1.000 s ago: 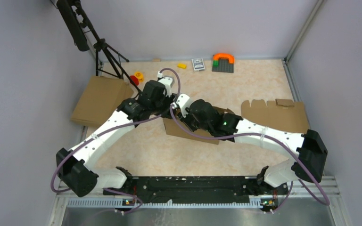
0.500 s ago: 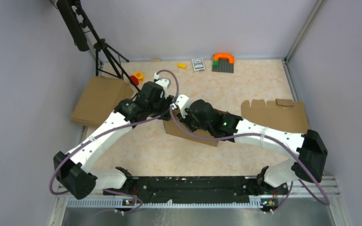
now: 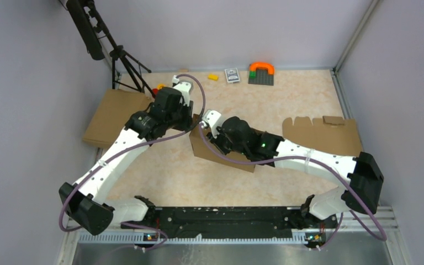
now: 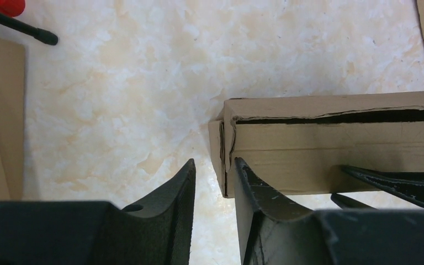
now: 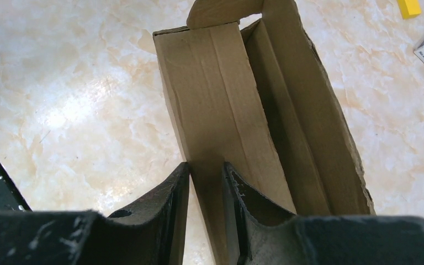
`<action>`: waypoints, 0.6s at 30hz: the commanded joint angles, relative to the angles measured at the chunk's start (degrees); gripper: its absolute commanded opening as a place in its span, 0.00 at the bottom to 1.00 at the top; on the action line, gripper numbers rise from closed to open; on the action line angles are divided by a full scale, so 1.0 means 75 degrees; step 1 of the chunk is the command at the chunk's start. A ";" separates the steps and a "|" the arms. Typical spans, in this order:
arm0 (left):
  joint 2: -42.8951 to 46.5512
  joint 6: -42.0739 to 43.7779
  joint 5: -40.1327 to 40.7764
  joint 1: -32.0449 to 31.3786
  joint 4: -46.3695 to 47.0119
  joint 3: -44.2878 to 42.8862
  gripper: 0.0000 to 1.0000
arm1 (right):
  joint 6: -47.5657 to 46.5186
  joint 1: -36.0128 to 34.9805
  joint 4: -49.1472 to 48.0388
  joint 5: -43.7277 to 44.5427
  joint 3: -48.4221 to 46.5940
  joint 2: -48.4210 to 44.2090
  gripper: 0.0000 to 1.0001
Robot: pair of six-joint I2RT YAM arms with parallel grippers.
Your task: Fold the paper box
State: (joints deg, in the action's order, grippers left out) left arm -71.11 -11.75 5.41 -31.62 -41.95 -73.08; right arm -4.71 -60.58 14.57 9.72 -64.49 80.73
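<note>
- Brown corrugated cardboard, shallow and rectangular: that's the paper box (image 3: pixel 203 148), sitting about mid-table on the beige marbled tabletop (image 3: pixel 287 105), mostly tucked under the two arms in the top view
- the black two-finger right gripper (image 5: pixel 205 165) is at one long wall of the box, with cardboard and a strip of table showing between its fingers
- that wall runs straight away from the right wrist camera, the box's open inside is just beside it, and a rounded tab (image 5: pixel 223 12) sticks up at the far end
- the left gripper (image 4: pixel 214 163) is at the box's end corner with its jaws a little apart
- the finger nearer the box (image 4: pixel 248 185) sits against the cardboard, but a sliver of table shows between the other finger and the end flap, so it's not pinching anything
- off to the left lies a flat brown cardboard sheet (image 3: pixel 116 113), and off to the right a notched brown cardboard blank (image 3: pixel 323 135), both well apart from the box
- along the far edge: an orange-and-grey block piece (image 3: pixel 261 73), a small card pack (image 3: pixel 232 74) and a yellow brick (image 3: pixel 213 77)
- a black tripod (image 3: pixel 118 55) stands in the far left corner
</note>
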 commanded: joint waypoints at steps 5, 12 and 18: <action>-0.0172 0.0207 -0.0187 0.0017 0.0408 -0.0216 0.35 | 0.0066 0.0014 -0.0018 0.0160 -0.0066 -0.0061 0.27; -0.0366 0.0301 -0.0350 0.0019 0.0538 -0.0270 0.27 | 0.0066 0.0005 -0.0001 0.0137 -0.0102 -0.0029 0.27; -0.0479 0.0484 -0.0381 0.0010 0.0365 -0.0322 0.00 | 0.0123 0.0010 0.0160 0.0344 -0.0216 0.0097 0.27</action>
State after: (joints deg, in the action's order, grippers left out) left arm -74.26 -9.63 3.14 -31.59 -40.21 -73.32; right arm -4.47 -60.58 14.63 10.28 -64.49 80.75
